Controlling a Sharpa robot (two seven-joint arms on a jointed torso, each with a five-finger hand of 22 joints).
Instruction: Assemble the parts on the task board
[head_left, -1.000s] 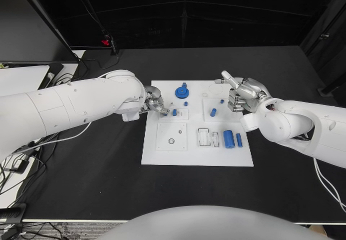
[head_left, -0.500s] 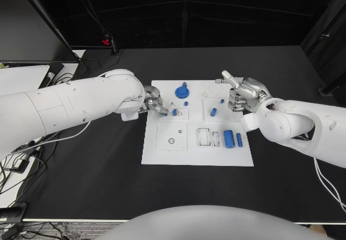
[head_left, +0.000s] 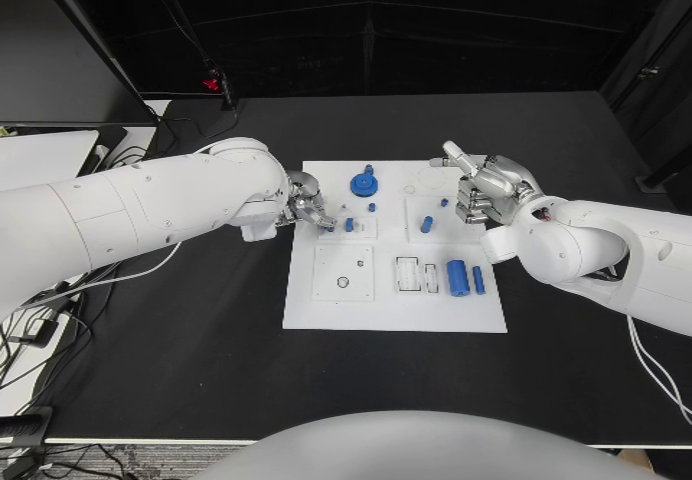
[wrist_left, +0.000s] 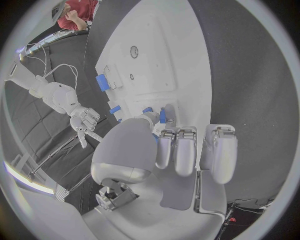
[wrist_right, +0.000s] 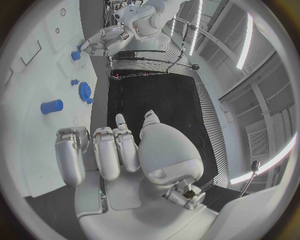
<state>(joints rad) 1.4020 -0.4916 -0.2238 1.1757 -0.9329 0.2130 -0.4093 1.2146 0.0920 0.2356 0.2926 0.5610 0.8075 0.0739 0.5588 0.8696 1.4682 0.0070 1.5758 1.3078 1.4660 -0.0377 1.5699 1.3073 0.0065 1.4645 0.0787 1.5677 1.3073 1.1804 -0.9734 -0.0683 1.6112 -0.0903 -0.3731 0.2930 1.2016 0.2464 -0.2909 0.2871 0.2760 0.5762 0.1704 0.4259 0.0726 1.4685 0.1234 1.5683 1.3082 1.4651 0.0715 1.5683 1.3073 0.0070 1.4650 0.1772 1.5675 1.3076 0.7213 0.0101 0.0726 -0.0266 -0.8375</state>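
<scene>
Task board (head_left: 392, 300), a white plate, lies in the middle of the black bench (head_left: 188, 330) with the blue parts spread over it. A blue gear-shaped part (head_left: 365, 184) sits near the board's far edge, a small blue peg (head_left: 427, 225) stands right of the middle, and a blue cylinder (head_left: 457, 278) lies beside a slimmer blue bar (head_left: 479, 280) toward the board's right edge. The left robot hand (head_left: 309, 208) is at the board's left edge, its fingers near a small blue part (head_left: 349, 225) that stands on the board; the left wrist view shows that blue part (wrist_left: 162, 115) just beyond the fingertips (wrist_left: 166, 134). The right robot hand (head_left: 488, 192) hovers at the board's far right corner with its fingers curled in and nothing in them, 1 finger pointing away.
</scene>
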